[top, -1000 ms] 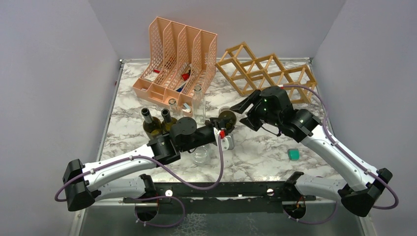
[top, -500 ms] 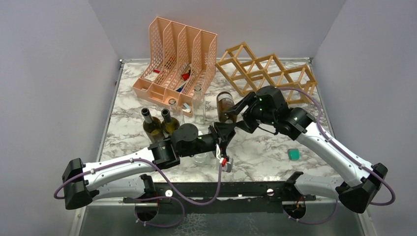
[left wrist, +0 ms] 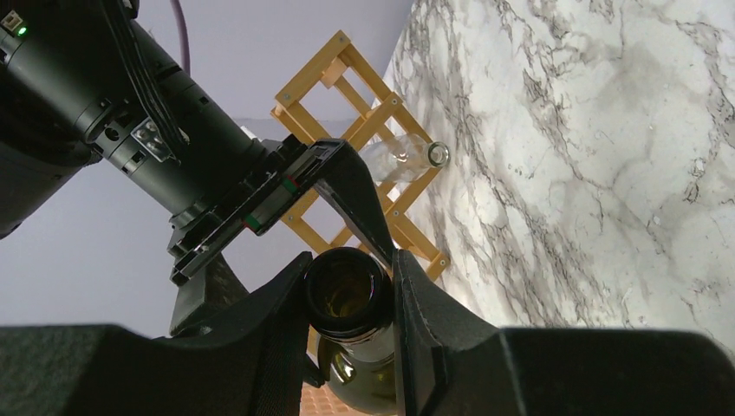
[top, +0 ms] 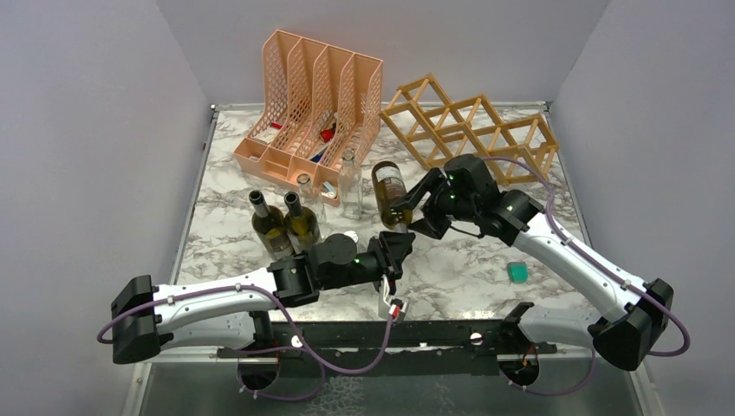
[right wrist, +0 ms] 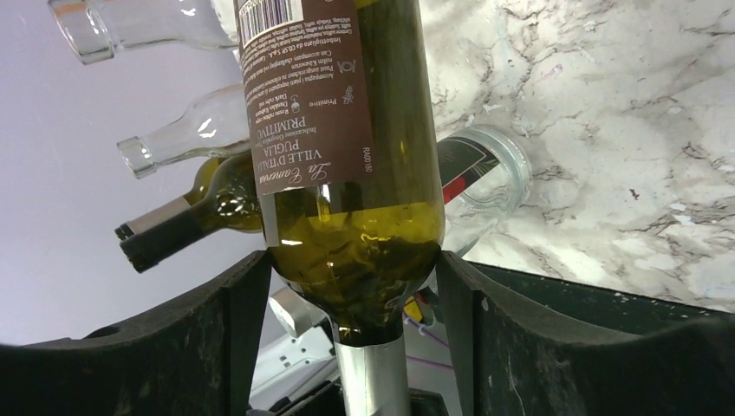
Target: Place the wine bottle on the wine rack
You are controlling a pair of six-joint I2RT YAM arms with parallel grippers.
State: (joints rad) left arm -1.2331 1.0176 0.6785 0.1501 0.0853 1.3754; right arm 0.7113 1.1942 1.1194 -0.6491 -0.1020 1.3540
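Note:
The wine bottle (top: 387,184) is olive-green glass with a brown label, and it hangs tilted over the table's middle with its base up and back. My left gripper (top: 399,245) is shut on the bottle's neck, and the left wrist view shows the open mouth (left wrist: 347,299) squeezed between the pads of my left gripper (left wrist: 349,290). My right gripper (top: 407,212) is part open around the body. In the right wrist view the bottle (right wrist: 338,130) touches both fingers of my right gripper (right wrist: 353,260) at its shoulder. The wine rack (top: 472,126) (left wrist: 390,104), a light wood lattice, stands at the back right.
A peach mesh file organiser (top: 308,95) stands at the back. Two upright dark bottles (top: 267,221) (top: 301,218) are at the left. Two clear glass bottles stand near the organiser. A teal block (top: 517,272) lies at the right front.
The wine bottle has swung from steeply neck-down to nearer level, base lowering toward the back left. My left arm drew back toward the near edge; my right gripper followed the bottle downward.

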